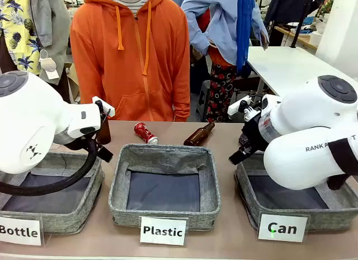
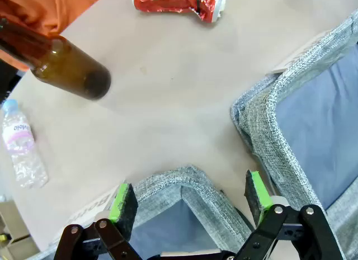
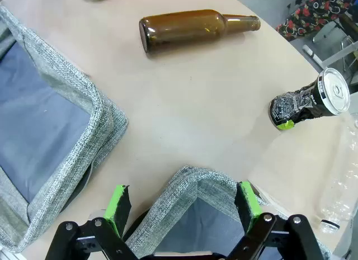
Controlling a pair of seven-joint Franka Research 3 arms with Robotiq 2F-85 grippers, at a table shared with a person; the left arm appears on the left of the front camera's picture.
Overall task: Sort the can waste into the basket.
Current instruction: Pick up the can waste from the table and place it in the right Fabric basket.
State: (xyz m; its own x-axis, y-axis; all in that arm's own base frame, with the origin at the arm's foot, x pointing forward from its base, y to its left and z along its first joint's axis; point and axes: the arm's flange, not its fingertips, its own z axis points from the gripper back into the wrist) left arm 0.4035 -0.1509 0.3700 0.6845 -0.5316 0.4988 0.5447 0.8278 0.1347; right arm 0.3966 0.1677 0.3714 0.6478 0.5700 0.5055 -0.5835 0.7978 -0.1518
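Now the red can (image 1: 145, 132) lies flat, its long axis diagonal.

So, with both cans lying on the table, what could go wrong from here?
The red can lies near a lying brown bottle; a reach might roll it.
The dark can lies close to a clear plastic bottle; the jaws could catch that instead.
The red can sits behind the Plastic basket, not the Can basket: a wrong drop is possible.

Bright, even light; soft shadow beside the brown bottle (image 2: 67, 67); wrist views bend at edges.
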